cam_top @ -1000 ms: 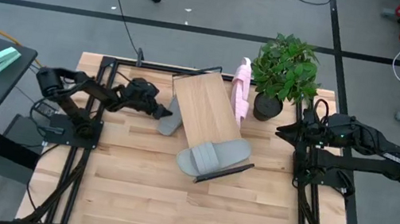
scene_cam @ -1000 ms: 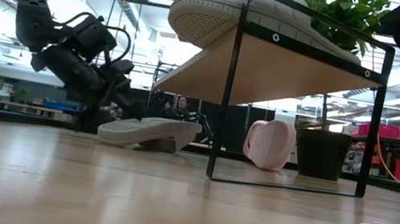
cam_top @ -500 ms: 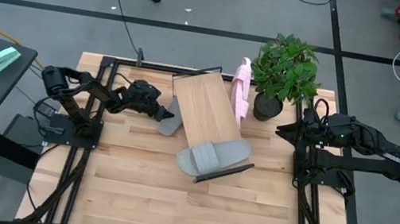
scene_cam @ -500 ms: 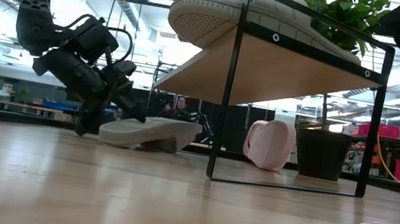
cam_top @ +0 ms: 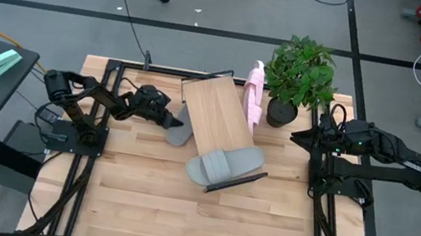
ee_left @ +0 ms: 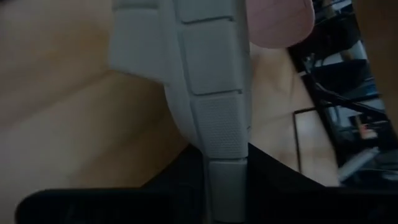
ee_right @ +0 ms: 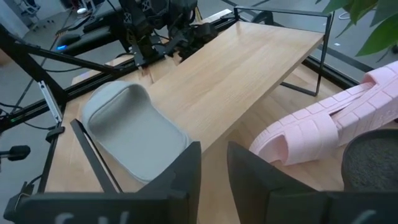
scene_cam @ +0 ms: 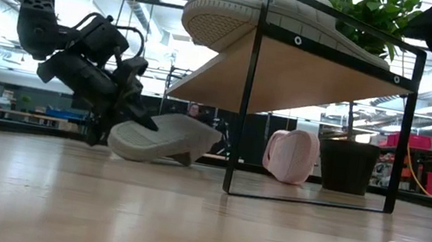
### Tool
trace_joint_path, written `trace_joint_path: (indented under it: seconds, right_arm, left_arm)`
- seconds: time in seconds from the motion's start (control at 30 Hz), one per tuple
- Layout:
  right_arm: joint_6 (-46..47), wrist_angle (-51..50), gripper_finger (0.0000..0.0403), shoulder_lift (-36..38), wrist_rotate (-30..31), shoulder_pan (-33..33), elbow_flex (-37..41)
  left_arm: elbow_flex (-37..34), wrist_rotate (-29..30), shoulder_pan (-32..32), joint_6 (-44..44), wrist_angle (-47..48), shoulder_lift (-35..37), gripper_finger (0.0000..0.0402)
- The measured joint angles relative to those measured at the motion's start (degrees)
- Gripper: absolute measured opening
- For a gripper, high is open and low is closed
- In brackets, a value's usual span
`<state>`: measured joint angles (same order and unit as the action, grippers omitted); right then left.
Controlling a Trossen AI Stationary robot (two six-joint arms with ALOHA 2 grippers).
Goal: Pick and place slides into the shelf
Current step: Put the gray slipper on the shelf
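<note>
Slides: one grey slide lying on the shelf; left gripper clamping second grey slide; pink slide waiting; right gripper idling, narrow, empty.

In the left wrist view the grey sandal is blurred and cut off at the top edge. From above, the shelf hides part of it. The pink sandals overlap, hard to separate.
</note>
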<state>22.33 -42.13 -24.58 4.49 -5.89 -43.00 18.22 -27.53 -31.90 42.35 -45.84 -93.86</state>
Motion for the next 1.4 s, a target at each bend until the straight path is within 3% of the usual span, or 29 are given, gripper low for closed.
trace_joint_path:
  seconds: [0.23,0.4,0.8,1.0,1.2,1.4]
  right_arm:
    - [0.17,-0.02,0.0082,0.00,-0.20,0.00,0.00]
    - [0.13,-0.02,0.0080,0.00,-0.42,0.02,0.00]
    - [-1.96,-0.04,0.0080,0.00,-0.47,0.01,0.02]
    - [-2.98,-0.04,0.0078,0.00,-0.82,0.02,0.02]
    - [-3.10,-0.06,0.0078,-0.01,-2.41,0.02,0.02]
    - [-3.45,-0.06,0.0078,-0.02,-3.34,0.02,0.02]
  left_arm:
    - [-0.09,-4.97,0.24,3.76,3.07,1.33,0.0075]
    - [-0.02,-5.97,0.26,2.28,14.68,6.93,0.0075]
    - [-0.11,-7.63,0.74,-2.51,51.94,31.35,0.0073]
    - [-0.11,-8.69,3.79,2.42,64.83,44.69,0.0073]
    - [7.93,-8.92,9.33,3.78,79.77,54.76,0.0071]
    - [20.71,-7.99,12.75,4.72,90.17,58.58,0.0071]
